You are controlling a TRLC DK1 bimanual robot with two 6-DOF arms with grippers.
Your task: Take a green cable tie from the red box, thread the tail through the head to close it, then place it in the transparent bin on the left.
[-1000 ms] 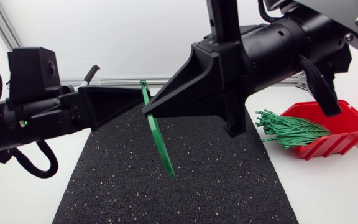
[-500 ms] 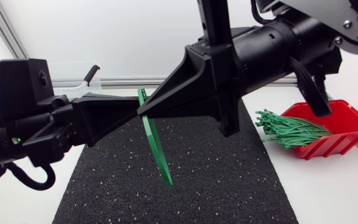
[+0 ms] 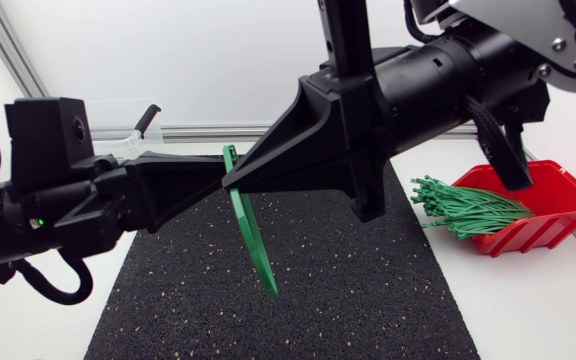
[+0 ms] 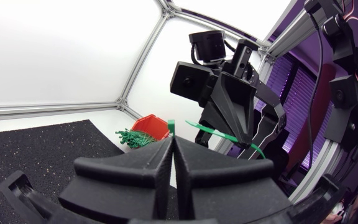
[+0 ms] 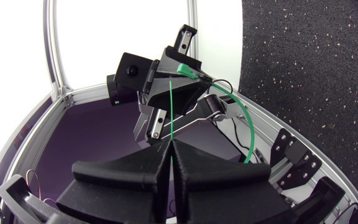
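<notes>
Fingertips of both arms meet in mid-air over the black mat [image 3: 348, 300], and the green cable tie [image 3: 251, 225] is pinched right where they come together. The left tool [image 4: 169, 139] is clenched on the tie's upper end, with a small green stub poking out above its closed fingers. The right tool [image 5: 169, 145] is likewise clenched on the strap, a thin green line running out from between its fingers towards the other arm. Below the pinch, the rest of the strap hangs free and slanted, its tip above the mat and not touching it. From where I stand I cannot tell whether the tail has entered the head yet; the broad fingers hide that spot.

That hidden spot looks like the main risk to me. The two tools are so close that a small misalignment could knock them together or bend the strap past the slot. The strap is thin and springy, so it may twist or slide in a grip, and if either side lets go early the tie would likely drop onto the mat.

The red box [image 3: 558, 195] with its bundle of ties [image 3: 463, 208] sits on the tabletop at the right, and the transparent bin [image 3: 118, 112] shows faintly behind the left arm.
</notes>
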